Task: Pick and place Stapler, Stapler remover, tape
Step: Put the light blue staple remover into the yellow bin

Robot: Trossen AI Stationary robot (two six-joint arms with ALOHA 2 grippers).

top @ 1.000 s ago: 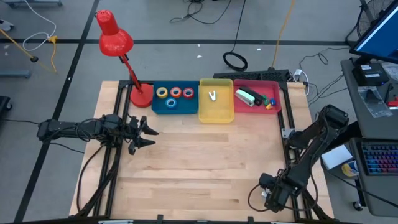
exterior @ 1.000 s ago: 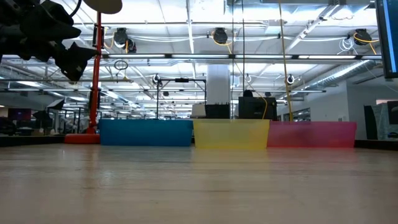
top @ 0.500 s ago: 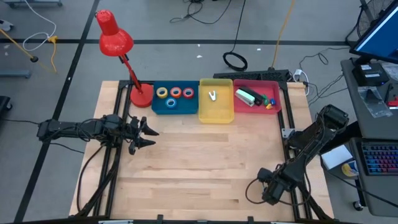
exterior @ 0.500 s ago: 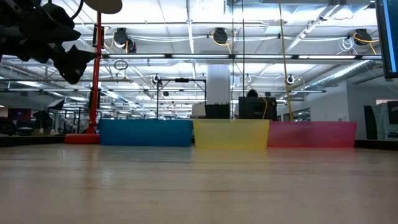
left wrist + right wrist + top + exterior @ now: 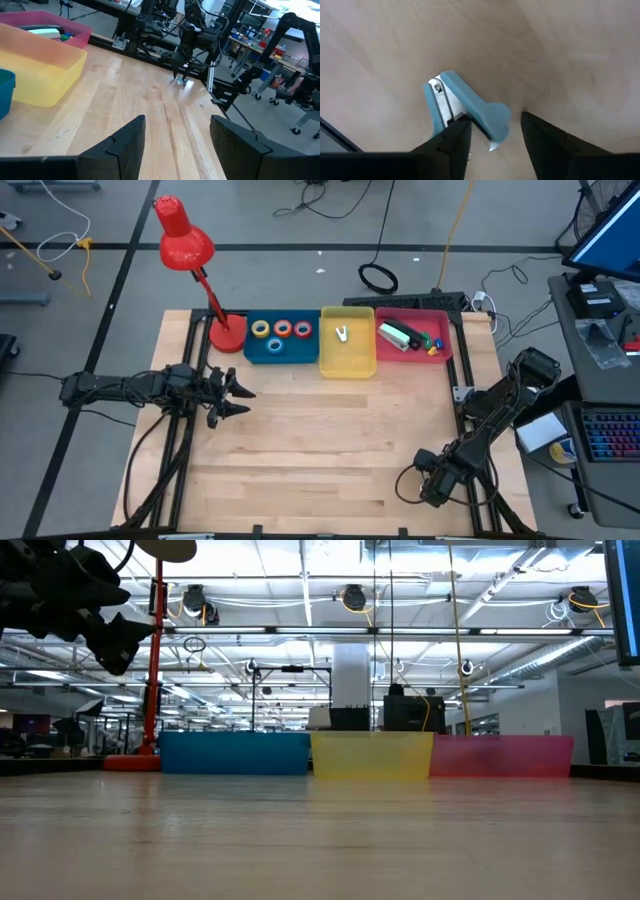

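Your pale wooden worktop carries a light-blue staple remover with metal claws near its front right corner, lying between the right hand's parted fingers, ungripped. That hand has shifted slightly inward since a second ago. The left hand hovers open, unmoved, at the left edge.

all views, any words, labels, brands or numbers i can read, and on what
None can be read in any view.
Green and white item in the pink bin: any print too small.
Blue staple remover between the right pincer's fingers: no marking shows.
Tape rolls, yellow bin, red lamp: plain.
Monitor at the table's right: too blurred.
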